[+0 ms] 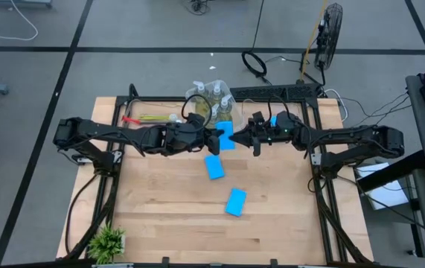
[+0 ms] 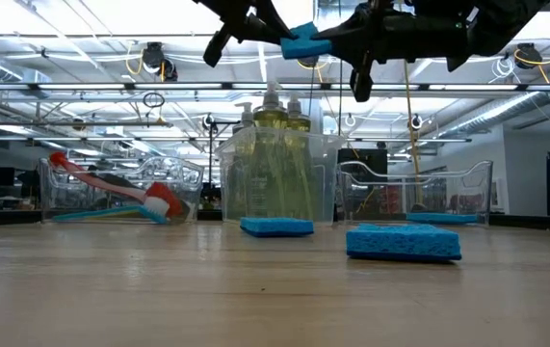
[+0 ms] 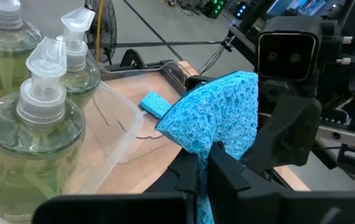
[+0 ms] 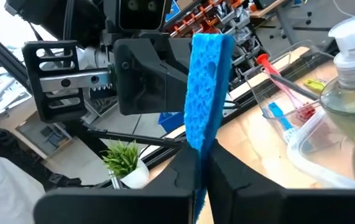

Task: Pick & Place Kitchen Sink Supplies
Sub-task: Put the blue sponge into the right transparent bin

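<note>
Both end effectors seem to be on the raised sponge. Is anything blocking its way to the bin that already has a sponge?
No object stands between the sponge and that bin, whose top is open. The only hold-up: the left end effector is shut on the sponge, as is the right end effector.

The pale wooden plank surface (image 1: pixel 167 223) carries two flat bright-blue rectangular sponges (image 1: pixel 214 167) (image 1: pixel 235 202) near its middle, three clear plastic bins (image 2: pixel 276 178) along the far edge, and a small green potted plant (image 1: pixel 108 242) at the near-left corner.
</note>
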Tool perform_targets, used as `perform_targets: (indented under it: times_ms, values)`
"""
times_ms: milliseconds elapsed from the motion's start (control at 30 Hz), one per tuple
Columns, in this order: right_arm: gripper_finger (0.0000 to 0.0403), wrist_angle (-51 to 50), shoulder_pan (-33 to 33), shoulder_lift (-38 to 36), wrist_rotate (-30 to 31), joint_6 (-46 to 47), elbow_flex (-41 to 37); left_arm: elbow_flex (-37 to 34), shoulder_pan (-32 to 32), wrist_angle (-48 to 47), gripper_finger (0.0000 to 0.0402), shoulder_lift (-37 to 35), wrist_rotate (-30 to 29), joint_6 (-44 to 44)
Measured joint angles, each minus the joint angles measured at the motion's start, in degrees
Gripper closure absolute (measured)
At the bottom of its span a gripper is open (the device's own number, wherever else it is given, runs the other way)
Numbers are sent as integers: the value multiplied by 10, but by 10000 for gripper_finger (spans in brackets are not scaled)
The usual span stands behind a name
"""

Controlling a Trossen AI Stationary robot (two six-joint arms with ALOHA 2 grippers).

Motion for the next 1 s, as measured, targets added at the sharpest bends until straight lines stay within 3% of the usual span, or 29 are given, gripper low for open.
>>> perform_targets:
  times_ms: [300,700,1000]
  values:
    - [399,-8,0,-2,-3,9,0,0,-3,0,383,0,1,6]
    - [402,-129,-28,-91,4,-17,0,0,-19,0,232,-15,27,60]
    - [402,-360,-82,-205,133,-88,0,0,-41,-64,143,-76,68,102]
